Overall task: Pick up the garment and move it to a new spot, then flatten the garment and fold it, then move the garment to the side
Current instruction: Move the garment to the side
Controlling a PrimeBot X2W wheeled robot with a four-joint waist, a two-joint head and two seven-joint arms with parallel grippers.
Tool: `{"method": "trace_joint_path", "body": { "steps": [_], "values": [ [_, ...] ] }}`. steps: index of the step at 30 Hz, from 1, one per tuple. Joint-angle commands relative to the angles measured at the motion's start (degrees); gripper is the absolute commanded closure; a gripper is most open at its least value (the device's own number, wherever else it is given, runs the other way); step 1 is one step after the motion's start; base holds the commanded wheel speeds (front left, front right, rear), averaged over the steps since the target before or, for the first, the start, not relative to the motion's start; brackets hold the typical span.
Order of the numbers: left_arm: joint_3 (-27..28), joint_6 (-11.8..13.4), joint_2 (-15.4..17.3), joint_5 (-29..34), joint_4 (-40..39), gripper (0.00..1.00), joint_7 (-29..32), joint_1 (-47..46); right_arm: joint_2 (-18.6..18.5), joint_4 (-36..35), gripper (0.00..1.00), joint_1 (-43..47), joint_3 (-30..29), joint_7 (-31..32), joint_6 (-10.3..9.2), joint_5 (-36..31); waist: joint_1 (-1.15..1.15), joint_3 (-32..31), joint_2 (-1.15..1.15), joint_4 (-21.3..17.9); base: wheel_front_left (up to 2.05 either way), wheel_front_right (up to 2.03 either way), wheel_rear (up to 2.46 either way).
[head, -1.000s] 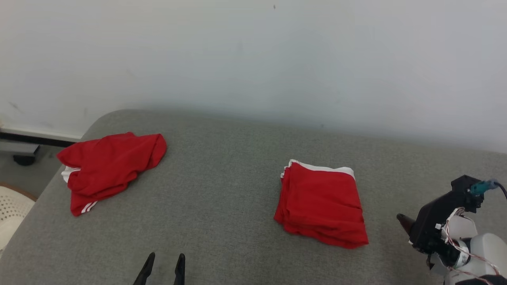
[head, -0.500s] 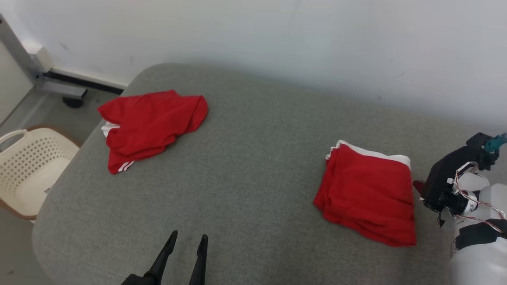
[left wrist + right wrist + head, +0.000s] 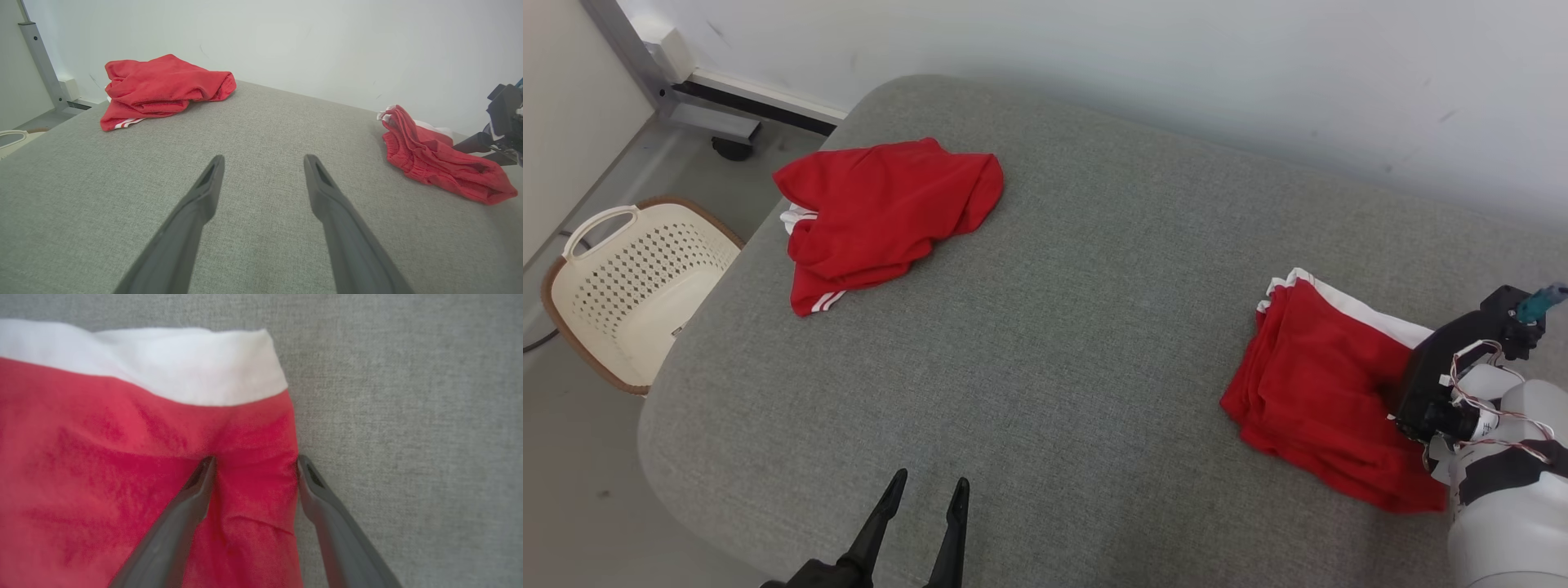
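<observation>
Two red garments lie on the grey padded table [image 3: 1094, 327]. A crumpled red garment [image 3: 890, 204] with white stripes sits at the far left corner, also in the left wrist view [image 3: 163, 87]. A folded red garment [image 3: 1315, 392] with a white band lies at the right. My right gripper [image 3: 255, 459] hangs open just above its right edge, one finger over the red cloth and one at the border with the table. My left gripper [image 3: 931, 478] is open and holds nothing near the front edge, far from both garments.
A cream perforated basket [image 3: 637, 286] stands on the floor beyond the table's left edge. A metal frame foot [image 3: 711, 122] sits on the floor at the far left, and a white wall runs along the table's back. Bare grey cloth lies between the garments.
The head camera has turned left and down, so the whole picture shifted. My right gripper has come from beside the folded garment to over its right edge. Both garments lie as before.
</observation>
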Motion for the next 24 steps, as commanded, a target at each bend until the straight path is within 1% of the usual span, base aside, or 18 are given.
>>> {"method": "trace_joint_path", "body": {
  "steps": [1, 3, 4, 5, 11, 17, 21, 24],
  "values": [
    [0.0, -0.1, -0.1, 0.9, 0.1, 0.0, -0.2, -0.7, 1.2, 2.7, 0.0, 1.4, -0.4, 0.2, -0.1, -0.7, 0.01, 0.2, 0.0, 0.2, 0.0, 0.0, 0.0],
    [0.1, 0.0, -0.2, 0.9, 0.3, 0.0, -0.2, -0.7, 1.4, 3.9, 0.0, 1.2, -0.3, -0.1, 0.03, -2.1, 0.01, 0.0, 0.0, 0.0, 0.0, 0.0, 0.0],
    [0.1, 0.0, -0.2, 0.9, 0.4, 0.0, -0.2, -0.7, 1.4, 4.3, 0.62, 1.1, -0.2, -0.4, 0.03, -2.6, 0.01, -0.1, 0.0, -0.1, 0.0, 0.0, 0.0],
    [0.2, 0.0, -0.2, 0.9, 0.5, 0.0, -0.2, -0.6, 1.4, 4.8, 1.0, 1.1, 0.2, -0.9, 0.03, -2.9, 0.01, -0.4, 0.0, -0.4, 0.0, 0.0, 0.0],
    [0.5, 0.0, 0.3, 0.8, 0.3, 0.0, -0.2, 0.3, 0.6, 4.0, 1.0, 2.5, 1.2, -4.5, -0.17, -6.2, 0.01, -1.8, 0.0, -3.2, 0.0, 0.0, 0.0],
    [1.2, 0.1, 1.1, 0.4, -0.5, 0.0, -0.2, 1.0, -0.4, 1.2, 1.0, 3.4, 3.7, -6.5, -0.17, -7.4, 0.01, -2.3, 0.0, -7.8, 0.0, 0.0, 0.0],
    [1.7, 0.2, 1.5, 0.1, -1.2, 0.0, -0.2, 1.1, -3.0, 1.1, 1.0, 4.7, 7.5, -6.2, -0.17, -5.7, 0.01, -2.1, 0.0, -10.9, 0.0, 0.0, 0.0],
    [2.4, 0.3, 2.0, 0.0, -1.9, 0.0, -0.2, 1.1, -6.2, 0.9, 1.0, 5.9, 11.4, -5.5, -0.17, -4.0, 0.01, -1.6, 0.0, -13.2, 0.0, 0.0, 0.0]
  ]
}}
